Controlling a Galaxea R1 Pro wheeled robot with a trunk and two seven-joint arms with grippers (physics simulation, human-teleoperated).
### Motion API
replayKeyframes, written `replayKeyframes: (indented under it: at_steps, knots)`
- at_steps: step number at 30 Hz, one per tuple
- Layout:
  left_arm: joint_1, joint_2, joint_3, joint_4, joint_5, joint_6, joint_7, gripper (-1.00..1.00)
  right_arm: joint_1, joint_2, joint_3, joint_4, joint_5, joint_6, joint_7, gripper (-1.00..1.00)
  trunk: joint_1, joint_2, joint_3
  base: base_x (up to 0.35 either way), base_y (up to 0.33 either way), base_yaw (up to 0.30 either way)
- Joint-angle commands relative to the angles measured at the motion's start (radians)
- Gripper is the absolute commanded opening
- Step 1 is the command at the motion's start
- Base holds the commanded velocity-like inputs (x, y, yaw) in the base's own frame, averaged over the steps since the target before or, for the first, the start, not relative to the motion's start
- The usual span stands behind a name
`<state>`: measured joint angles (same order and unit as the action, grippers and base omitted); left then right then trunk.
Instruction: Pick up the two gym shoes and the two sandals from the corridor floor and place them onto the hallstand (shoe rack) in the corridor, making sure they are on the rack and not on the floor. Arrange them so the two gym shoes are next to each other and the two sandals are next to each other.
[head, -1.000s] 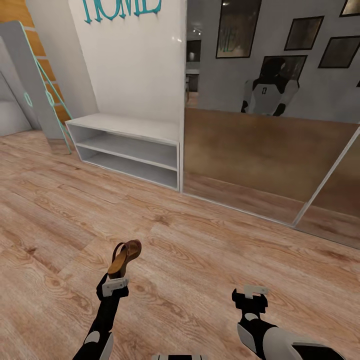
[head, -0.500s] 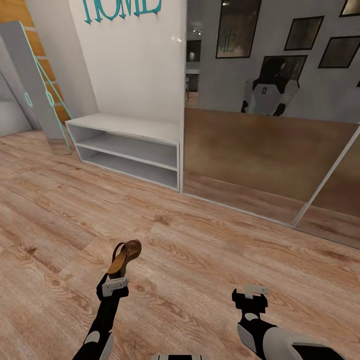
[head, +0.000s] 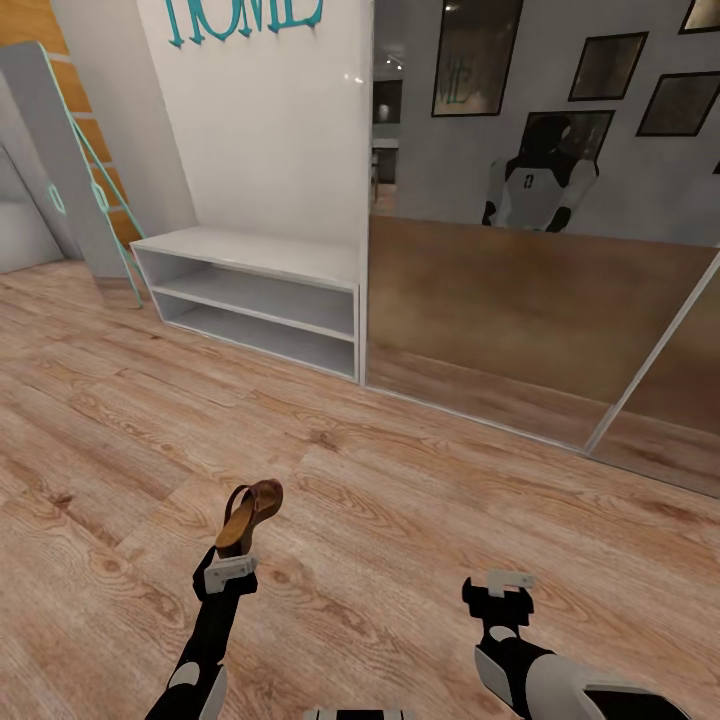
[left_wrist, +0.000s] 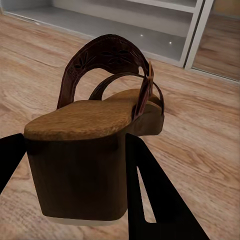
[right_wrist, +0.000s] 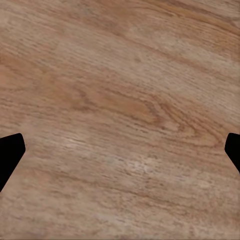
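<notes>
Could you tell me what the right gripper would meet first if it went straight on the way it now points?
Probably the corridor floor: the right gripper is open and holds nothing, and bare wood planks lie between its fingers.

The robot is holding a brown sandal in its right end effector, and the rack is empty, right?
Not quite: the sandal is in the left end effector, gripped at the heel, as the head and left wrist views show. The right end effector is open. The rack shelves look empty.
</notes>
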<state>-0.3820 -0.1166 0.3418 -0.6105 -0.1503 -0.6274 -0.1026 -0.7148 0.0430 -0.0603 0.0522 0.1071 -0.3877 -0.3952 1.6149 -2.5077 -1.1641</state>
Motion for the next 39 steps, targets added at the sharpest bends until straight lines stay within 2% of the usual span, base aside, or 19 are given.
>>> replayKeyframes:
  at_steps: [1, 7, 8, 9, 10, 11, 12, 13, 17, 19, 22, 30, 35, 39]
  knots:
    - [0.000, 0.000, 0.000, 0.000, 0.000, 0.000, 0.000, -1.00, 0.000, 0.000, 0.000, 0.000, 0.000, 0.000, 0.001, 1.00, 0.000, 0.000, 0.000, 0.000, 0.000, 0.000]
    - [0.000, 0.000, 0.000, -0.001, 0.000, 0.000, 0.000, -1.00, 0.000, -0.001, -0.001, 0.000, 0.000, 0.002, 0.004, 1.00, 0.000, 0.000, 0.000, 0.000, 0.000, 0.000]
    - [0.000, 0.000, 0.000, -0.001, 0.000, 0.000, 0.000, -1.00, -0.001, -0.004, -0.001, 0.000, 0.000, 0.022, 0.003, 1.00, 0.000, 0.000, 0.000, 0.000, 0.000, 0.000]
    - [0.000, 0.000, -0.001, -0.008, 0.001, 0.000, 0.001, -1.00, -0.002, -0.227, -0.006, -0.082, -0.009, 0.606, 0.113, 1.00, 0.000, 0.000, 0.000, 0.000, 0.000, 0.000]
    - [0.000, 0.000, -0.001, -0.010, 0.001, 0.000, 0.001, -1.00, -0.002, -0.254, -0.007, -0.083, -0.010, 0.633, 0.151, 1.00, 0.000, 0.000, 0.000, 0.000, 0.000, 0.000]
    - [0.000, 0.000, 0.000, -0.019, 0.001, -0.001, 0.001, -1.00, -0.002, -0.305, -0.006, -0.067, -0.009, 0.672, 0.227, 1.00, 0.000, 0.000, 0.000, 0.000, 0.000, 0.000]
    - [0.000, 0.000, 0.001, -0.049, 0.001, -0.001, 0.001, -1.00, 0.002, -0.343, -0.006, -0.037, -0.008, 0.696, 0.292, 1.00, 0.000, 0.000, 0.000, 0.000, 0.000, 0.000]
    - [0.000, 0.000, 0.003, -0.212, 0.003, 0.000, 0.000, -1.00, 0.107, -0.361, -0.005, -0.010, -0.008, 0.696, 0.381, 1.00, 0.000, 0.000, 0.000, 0.000, 0.000, 0.000]
    - [0.000, 0.000, 0.003, -0.314, 0.003, 0.000, 0.000, -1.00, 0.147, -0.333, -0.006, -0.003, -0.007, 0.647, 0.402, 1.00, 0.000, 0.000, 0.000, 0.000, 0.000, 0.000]
    - [0.000, 0.000, 0.003, -0.336, 0.002, 0.000, 0.000, -1.00, 0.156, -0.328, -0.006, -0.002, -0.007, 0.634, 0.405, 1.00, 0.000, 0.000, 0.000, 0.000, 0.000, 0.000]
    - [0.000, 0.000, 0.003, -0.351, 0.002, -0.001, 0.001, -1.00, 0.168, -0.326, -0.007, -0.001, -0.007, 0.613, 0.406, 1.00, 0.000, 0.000, 0.000, 0.000, 0.000, 0.000]
    - [0.000, 0.000, 0.003, -0.387, 0.002, 0.000, 0.002, -1.00, 0.217, -0.331, -0.007, 0.001, -0.007, 0.474, 0.407, 1.00, 0.000, 0.000, 0.000, 0.000, 0.000, 0.000]
    - [0.000, 0.000, 0.003, -0.393, 0.002, 0.000, 0.003, -1.00, 0.229, -0.332, -0.007, 0.001, -0.007, 0.450, 0.407, 1.00, 0.000, 0.000, 0.000, 0.000, 0.000, 0.000]
    - [0.000, 0.000, 0.003, -0.393, 0.002, 0.000, 0.003, -1.00, 0.232, -0.332, -0.007, 0.001, -0.007, 0.468, 0.407, 1.00, 0.000, 0.000, 0.000, 0.000, 0.000, 0.000]
